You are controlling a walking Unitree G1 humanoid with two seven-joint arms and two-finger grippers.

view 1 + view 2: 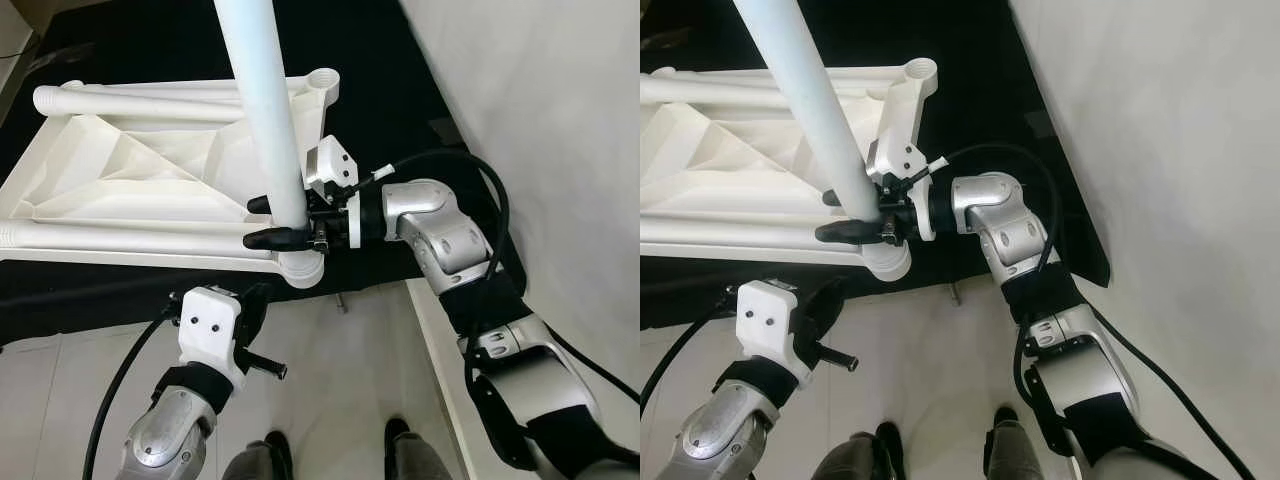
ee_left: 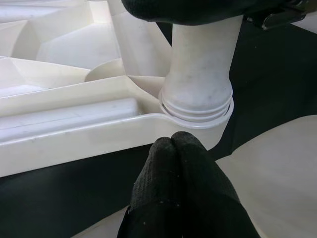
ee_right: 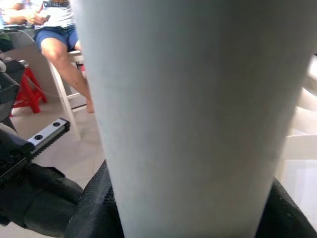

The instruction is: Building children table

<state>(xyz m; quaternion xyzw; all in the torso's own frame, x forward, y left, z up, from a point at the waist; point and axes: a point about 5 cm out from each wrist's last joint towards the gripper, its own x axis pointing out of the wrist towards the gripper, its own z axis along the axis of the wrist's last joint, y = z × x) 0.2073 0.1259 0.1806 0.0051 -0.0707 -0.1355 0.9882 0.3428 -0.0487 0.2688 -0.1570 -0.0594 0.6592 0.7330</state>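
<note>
Clamping the white leg (image 1: 270, 110) just above the upturned tabletop's corner socket (image 1: 301, 268), the right claw (image 1: 280, 222) holds it upright. Left wrist view: the left claw (image 2: 181, 171), fingers together, sits below that socket — thread rings still exposed. If the leg tilts, it may cross-thread or jam.

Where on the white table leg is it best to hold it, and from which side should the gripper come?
Grip the table leg low on its round shaft, just above the corner socket, coming in sideways from the robot's right, as the right gripper does. The shaft is smooth and stands upright, so fingers close across it; on the other side the tabletop's ribs crowd the approach.
</note>
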